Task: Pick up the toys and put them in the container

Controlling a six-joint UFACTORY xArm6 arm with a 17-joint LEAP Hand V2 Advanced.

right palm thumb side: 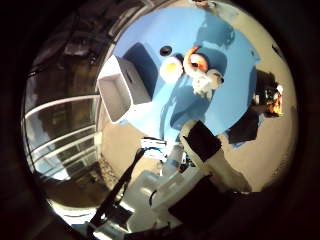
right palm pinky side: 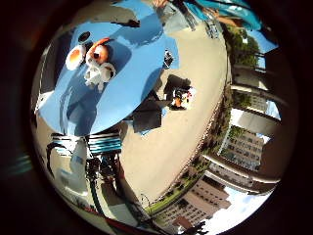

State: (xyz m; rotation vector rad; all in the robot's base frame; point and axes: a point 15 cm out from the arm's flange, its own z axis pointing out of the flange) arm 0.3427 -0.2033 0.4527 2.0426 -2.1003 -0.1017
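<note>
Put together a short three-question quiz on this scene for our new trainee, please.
1. True or false: the toys already lie inside the white container.
2. What do both the toys and the container rest on?
A. bare pavement
B. the round blue table
C. a grey shelf
3. Fill in: next to the toys, in the table top, is a small dark ____.

Key:
1. False. They lie in a cluster on the table top, apart from the container, which looks empty.
2. B.
3. Hole. The hand hangs above the table and holds nothing.
</note>
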